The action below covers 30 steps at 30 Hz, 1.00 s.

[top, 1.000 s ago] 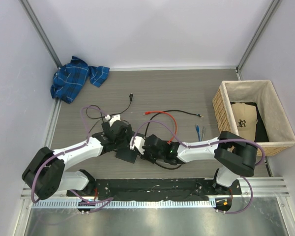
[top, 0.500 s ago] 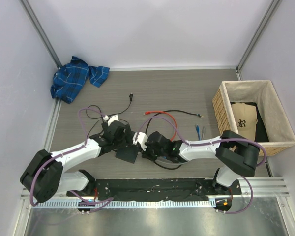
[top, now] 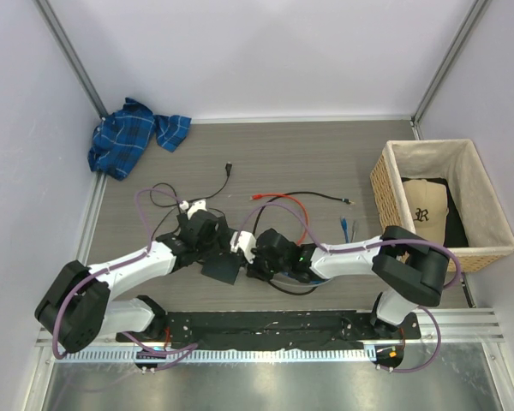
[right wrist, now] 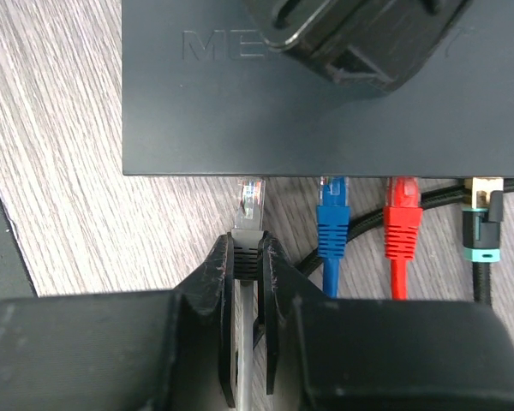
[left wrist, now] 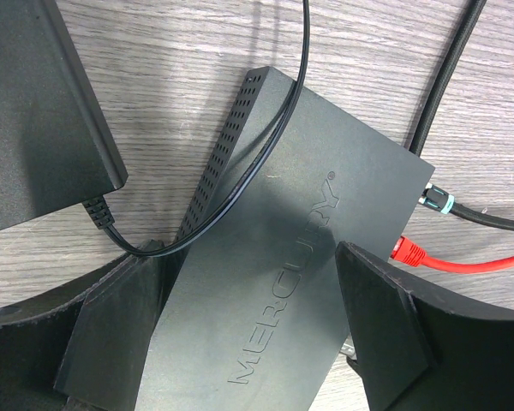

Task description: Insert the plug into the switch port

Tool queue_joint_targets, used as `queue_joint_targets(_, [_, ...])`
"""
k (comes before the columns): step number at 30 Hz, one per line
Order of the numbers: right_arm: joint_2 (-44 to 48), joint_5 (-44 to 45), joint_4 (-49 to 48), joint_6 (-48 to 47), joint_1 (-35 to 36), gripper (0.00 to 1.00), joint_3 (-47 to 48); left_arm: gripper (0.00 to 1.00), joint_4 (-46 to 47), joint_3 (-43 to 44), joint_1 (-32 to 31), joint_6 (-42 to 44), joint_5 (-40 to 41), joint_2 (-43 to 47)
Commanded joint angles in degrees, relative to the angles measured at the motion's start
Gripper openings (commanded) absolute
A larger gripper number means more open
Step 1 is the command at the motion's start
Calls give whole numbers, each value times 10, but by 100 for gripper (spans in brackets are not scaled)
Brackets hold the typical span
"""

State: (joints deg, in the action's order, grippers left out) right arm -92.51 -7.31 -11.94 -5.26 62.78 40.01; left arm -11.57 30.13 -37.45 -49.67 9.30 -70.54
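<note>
Change since earlier: both wrists have hardly moved.
Right fingers (right wrist: 211,282): clenched on the grey boot of the clear-tipped plug (right wrist: 251,204), one finger on each side.
Plug: tip meets the edge of the flat dark grey switch box (right wrist: 206,111); most of its clear body is outside.
Switch port (right wrist: 250,175): leftmost on that edge in the right wrist view, straight ahead of the plug; cannot tell whether the tip is inside.
Neighbours: blue plug (right wrist: 331,214), red plug (right wrist: 403,218) and teal-collared black braided cable (right wrist: 482,227) sit in the same edge, rightward in that order.
Left fingers (left wrist: 120,334): spread wide astride the switch box, one against each long side, gripping it.
Switch box: on the grey wood-grain counter (right wrist: 68,128), between the two wrists.
Beside it: black adapter brick (left wrist: 34,111); its thin black cord (left wrist: 265,145) drapes over the box's vented corner.
</note>
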Motion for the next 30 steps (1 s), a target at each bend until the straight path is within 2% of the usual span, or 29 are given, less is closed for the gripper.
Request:
queue_joint_targets(1, [-9,-11,-7,2,-1,1,32,86,-5,-15,2,-10,-27,-7])
queue_joint_targets(30, [19,-39,-54,30,-18,1,13,86,-3,-17,2,-7,-34,-13])
